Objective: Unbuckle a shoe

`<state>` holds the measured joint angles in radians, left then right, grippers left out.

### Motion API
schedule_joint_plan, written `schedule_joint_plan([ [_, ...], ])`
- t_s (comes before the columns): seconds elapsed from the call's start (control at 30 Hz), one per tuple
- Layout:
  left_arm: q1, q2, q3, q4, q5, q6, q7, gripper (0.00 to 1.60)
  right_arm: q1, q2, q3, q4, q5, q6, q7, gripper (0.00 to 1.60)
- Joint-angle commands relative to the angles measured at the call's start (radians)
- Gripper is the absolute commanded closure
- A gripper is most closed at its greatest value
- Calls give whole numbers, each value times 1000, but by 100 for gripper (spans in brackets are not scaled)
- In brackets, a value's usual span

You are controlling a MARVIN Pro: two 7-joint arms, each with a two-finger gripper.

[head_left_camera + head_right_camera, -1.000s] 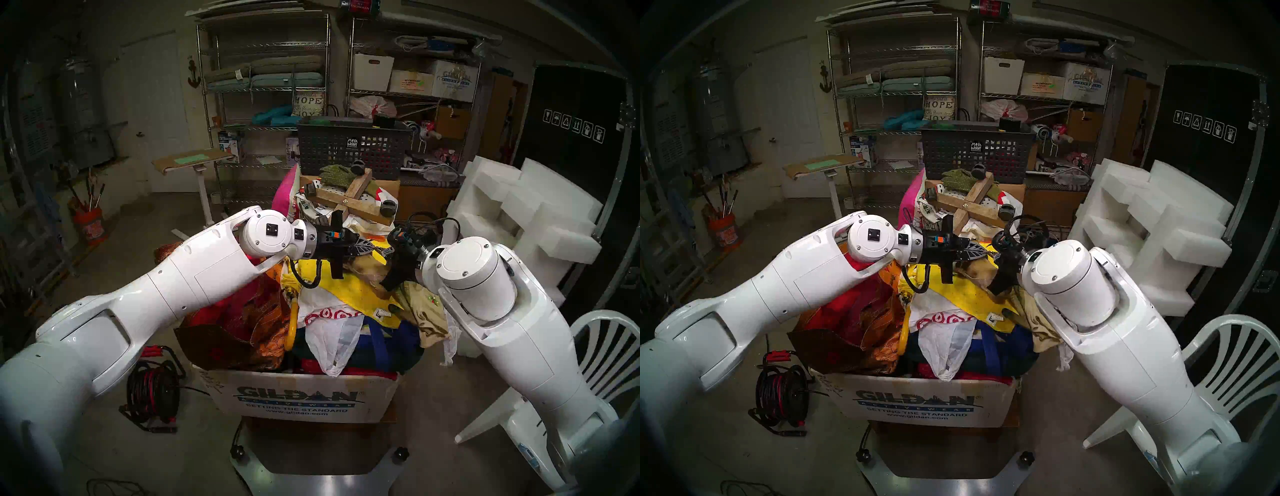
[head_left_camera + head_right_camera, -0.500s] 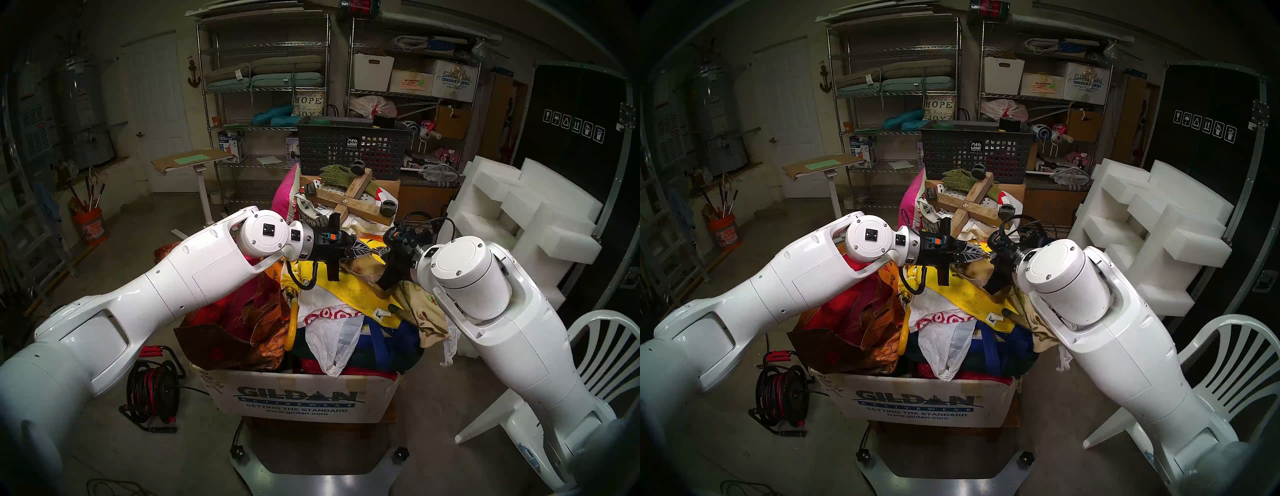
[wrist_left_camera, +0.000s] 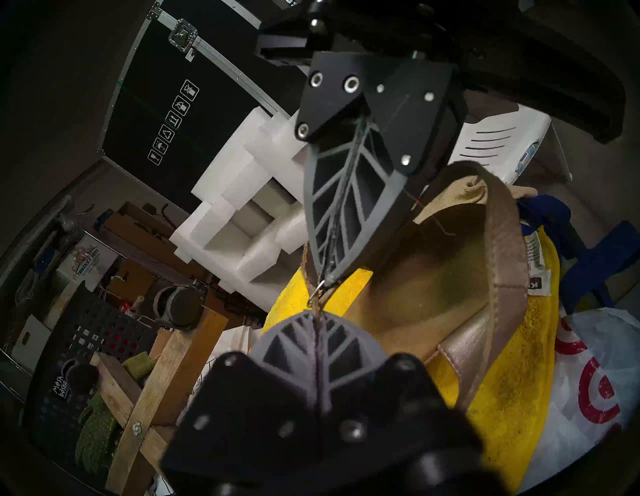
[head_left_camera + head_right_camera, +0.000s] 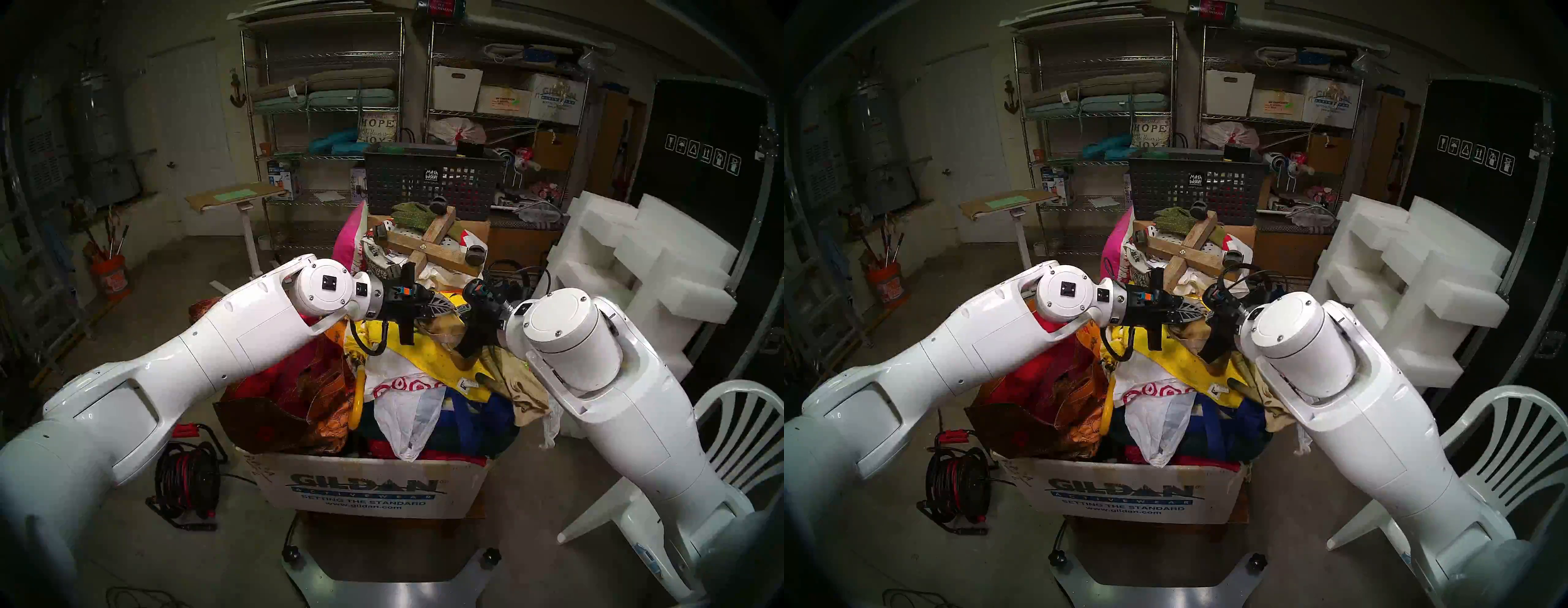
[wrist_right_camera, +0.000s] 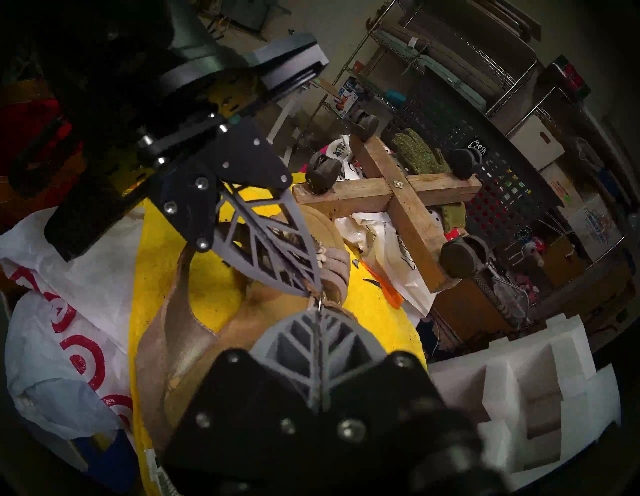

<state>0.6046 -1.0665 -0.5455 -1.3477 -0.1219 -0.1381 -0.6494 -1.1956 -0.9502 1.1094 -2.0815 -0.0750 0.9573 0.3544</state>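
Observation:
The tan sandal point(image 3: 433, 277) lies on a yellow cloth point(image 3: 512, 381) on top of the heaped box; it also shows in the right wrist view point(image 5: 187, 329) and the head view point(image 4: 445, 329). Its small metal buckle point(image 3: 317, 291) hangs on the thin strap between my two grippers. My left gripper point(image 3: 317, 317) is shut on the strap just on one side of the buckle. My right gripper point(image 5: 317, 313) is shut on the strap on the other side, tip to tip with the left gripper point(image 5: 313, 285). In the head view both tips point(image 4: 457, 307) meet above the sandal.
A Gildan cardboard box point(image 4: 369, 488) holds bags and cloths. Behind it lie a wooden cross with caster wheels point(image 4: 428, 244), green gloves point(image 4: 413, 211) and a dark mesh basket point(image 4: 428, 182). White foam blocks point(image 4: 636, 254) and a white chair point(image 4: 742, 424) stand right; a cable reel point(image 4: 186, 479) stands left.
My right arm has moved a little to the left, bringing its gripper closer to the left gripper. The left arm has barely moved. Both stay shut.

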Motion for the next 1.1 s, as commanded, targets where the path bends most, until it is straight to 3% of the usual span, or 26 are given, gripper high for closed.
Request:
schedule_joint_plan([
  [0.0,-16,-34,-5,-19,-4,-19,3,160,29,-31,6,-8,-13,2,-27,160],
  [0.47,-17,-28,-3,-15,-7,-20,1,160,30,-39,33,30,-30,3,-56,160],
  [1.07,-15,-17,-12,-23,-8,-20,-10,160,-30,-23,77,33,-52,3,-75,160],
])
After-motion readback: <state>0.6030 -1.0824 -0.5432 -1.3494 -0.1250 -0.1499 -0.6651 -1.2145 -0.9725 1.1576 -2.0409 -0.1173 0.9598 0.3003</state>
